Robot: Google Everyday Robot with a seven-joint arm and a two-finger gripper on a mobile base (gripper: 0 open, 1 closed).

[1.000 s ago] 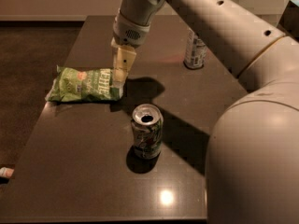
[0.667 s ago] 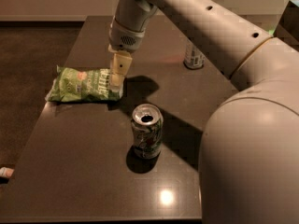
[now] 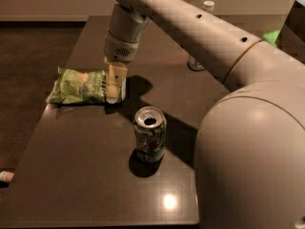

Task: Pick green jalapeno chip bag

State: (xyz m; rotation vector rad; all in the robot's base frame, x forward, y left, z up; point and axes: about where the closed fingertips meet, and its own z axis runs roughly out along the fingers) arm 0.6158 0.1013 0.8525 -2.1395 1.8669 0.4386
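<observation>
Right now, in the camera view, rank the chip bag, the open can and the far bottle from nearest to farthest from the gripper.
The gripper is left of centre in the view.
1. chip bag: right at the gripper, stretching to the left of it.
2. open can: in front, towards the camera and a little right.
3. far bottle: back right, partly hidden.

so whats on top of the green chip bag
The gripper is down over the right end of the green jalapeno chip bag, hiding that end. Nothing else lies on it; contact there cannot be seen.
</observation>
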